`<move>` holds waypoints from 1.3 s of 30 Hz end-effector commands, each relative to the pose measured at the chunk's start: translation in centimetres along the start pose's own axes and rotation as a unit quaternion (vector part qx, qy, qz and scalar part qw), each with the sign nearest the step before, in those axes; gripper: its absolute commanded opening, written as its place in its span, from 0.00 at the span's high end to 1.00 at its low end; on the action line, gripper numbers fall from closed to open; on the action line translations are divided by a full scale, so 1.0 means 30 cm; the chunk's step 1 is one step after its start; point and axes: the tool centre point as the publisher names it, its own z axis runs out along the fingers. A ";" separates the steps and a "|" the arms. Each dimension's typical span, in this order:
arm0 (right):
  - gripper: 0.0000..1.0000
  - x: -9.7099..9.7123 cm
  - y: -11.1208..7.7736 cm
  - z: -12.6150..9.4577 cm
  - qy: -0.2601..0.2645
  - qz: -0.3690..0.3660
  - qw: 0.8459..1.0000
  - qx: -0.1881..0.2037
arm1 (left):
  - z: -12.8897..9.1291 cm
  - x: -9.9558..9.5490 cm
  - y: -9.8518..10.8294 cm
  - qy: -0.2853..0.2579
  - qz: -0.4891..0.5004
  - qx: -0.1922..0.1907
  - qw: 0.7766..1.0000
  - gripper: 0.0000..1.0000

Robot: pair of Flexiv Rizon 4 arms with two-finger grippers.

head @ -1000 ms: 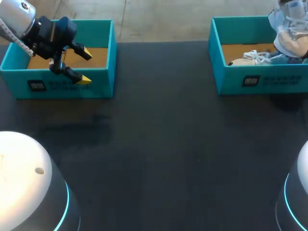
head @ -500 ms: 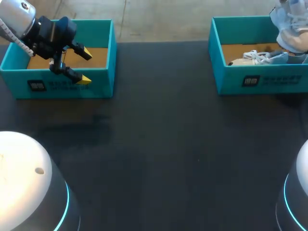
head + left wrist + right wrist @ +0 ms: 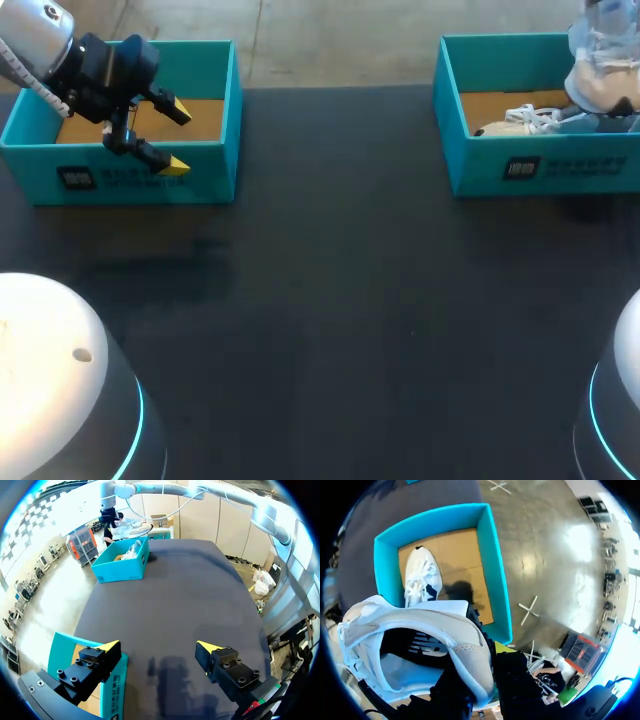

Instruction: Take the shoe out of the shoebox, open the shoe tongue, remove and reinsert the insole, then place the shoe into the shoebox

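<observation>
The shoebox, teal with a brown cardboard floor, stands at the far right corner of the dark surface. The shoe, pale beige and white with a dark lining, hangs above the shoebox's right end, clear of its floor. The right pincer pinches the shoe at the heel collar, one black finger inside the opening and one outside against the heel. The other shoe, white with loose laces, lies on its side on the shoebox floor, below the held one and nearer the shoebox's middle; in the right wrist view its toe points toward the shoebox's far wall.

Well apart from the shoebox, at the opposite far corner of the surface, stands a second teal box. The left pincer hangs over that box's front wall with its yellow-tipped fingers spread wide and nothing between them. In the left wrist view one finger is above the box's rim and the other above bare surface, with the shoebox far ahead.
</observation>
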 end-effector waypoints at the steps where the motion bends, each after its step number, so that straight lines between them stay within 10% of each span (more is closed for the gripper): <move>1: 1.00 0.008 -0.021 -0.019 0.014 0.098 0.995 0.015 | -0.001 0.002 0.000 0.000 0.000 -0.001 1.000 0.00; 17: 1.00 0.016 -0.069 -0.027 0.023 0.323 0.942 0.089 | -0.001 0.002 0.000 0.000 0.000 -0.001 1.000 0.00; 27: 1.00 0.043 -0.074 -0.017 0.031 0.452 0.890 0.053 | -0.001 0.002 0.000 0.000 0.000 -0.001 1.000 0.00; 39: 1.00 0.058 -0.084 0.000 0.035 0.459 0.886 0.057 | -0.001 0.002 0.000 0.000 0.000 -0.001 1.000 0.00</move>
